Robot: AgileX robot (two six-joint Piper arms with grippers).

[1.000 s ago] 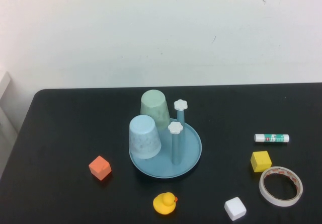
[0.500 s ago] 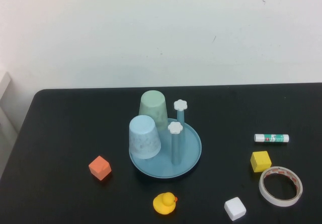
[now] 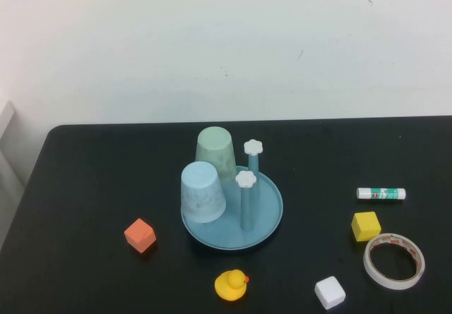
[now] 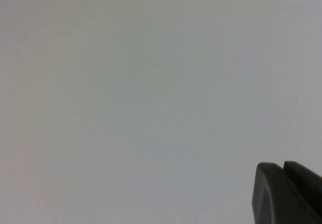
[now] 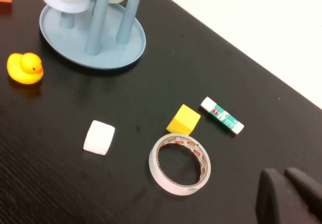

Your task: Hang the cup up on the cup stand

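The pale mint-green cup (image 3: 217, 152) sits upside down over a rear peg of the cup stand (image 3: 268, 215), a round blue tray. A light blue speckled cup (image 3: 203, 191) is upturned on the front-left peg. Two bare pegs with white flower caps (image 3: 246, 179) stand to the right of the cups. Neither arm shows in the high view. My left gripper (image 4: 282, 167) is shut and empty, facing a blank pale wall. My right gripper (image 5: 284, 173) is shut and empty, hovering over the black table to the right of the stand (image 5: 121, 53).
On the black table lie an orange cube (image 3: 140, 235), a yellow rubber duck (image 3: 231, 284), a white cube (image 3: 330, 292), a yellow cube (image 3: 366, 226), a tape roll (image 3: 394, 260) and a glue stick (image 3: 381, 194). A white wall stands behind.
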